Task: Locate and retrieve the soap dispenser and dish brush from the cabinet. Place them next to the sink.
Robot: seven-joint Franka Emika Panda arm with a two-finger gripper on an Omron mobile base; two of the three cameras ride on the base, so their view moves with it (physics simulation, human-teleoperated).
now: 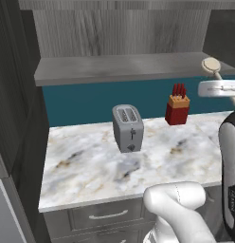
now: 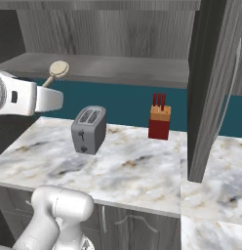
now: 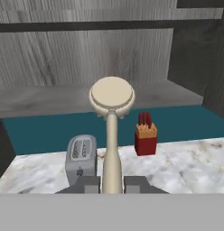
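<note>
The dish brush (image 3: 112, 108), pale tan with a round flat head, stands straight up from my gripper (image 3: 112, 184), whose fingers are shut on its handle. Its head (image 1: 212, 65) shows at the right edge of the left base view, just in front of the cabinet shelf board (image 1: 124, 66). From the other side the brush head (image 2: 58, 69) sits above my white hand, over the shelf edge (image 2: 118, 66). The grey wood-grain cabinet (image 3: 82, 54) stands open behind it. The soap dispenser and the sink are out of view.
A grey toaster (image 1: 128, 128) and a red knife block (image 1: 177, 108) stand on the marble counter (image 1: 91, 166) below the shelf. An open cabinet door (image 2: 213, 88) hangs edge-on to the right. Drawers with metal handles (image 1: 108, 216) lie under the counter.
</note>
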